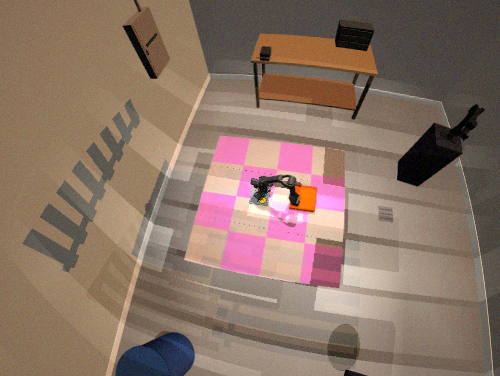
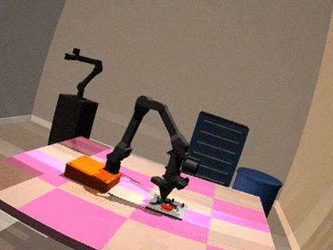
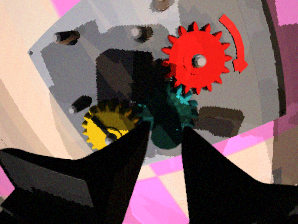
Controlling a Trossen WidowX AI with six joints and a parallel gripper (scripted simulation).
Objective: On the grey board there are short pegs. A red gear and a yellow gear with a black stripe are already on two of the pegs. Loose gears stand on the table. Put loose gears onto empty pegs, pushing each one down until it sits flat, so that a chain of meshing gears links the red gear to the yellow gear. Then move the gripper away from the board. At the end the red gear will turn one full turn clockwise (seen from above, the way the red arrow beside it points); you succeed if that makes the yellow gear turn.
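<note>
The grey board (image 3: 260,56) (image 2: 177,214) carries a red gear (image 3: 187,65) (image 2: 166,207) with the red arrow (image 3: 241,47) beside it, and a yellow gear (image 3: 92,132) (image 1: 262,200) with a black stripe. A teal gear (image 3: 188,108) sits between them, its teeth close against both; shadow hides whether they mesh and whether it is flat. My gripper (image 3: 166,129) (image 2: 163,200) is slightly open, its fingertips low around the teal gear's knob. Bare pegs show in the wrist view, among them an upper-left peg (image 3: 59,37), an upper-middle peg (image 3: 137,33) and a left peg (image 3: 77,108).
The orange box (image 2: 88,171) (image 1: 306,198) under the arm's base stands beside the board on the pink and beige checkered table (image 2: 163,248). The fingers hide part of the board and the yellow gear's lower side. No other loose gear can be made out.
</note>
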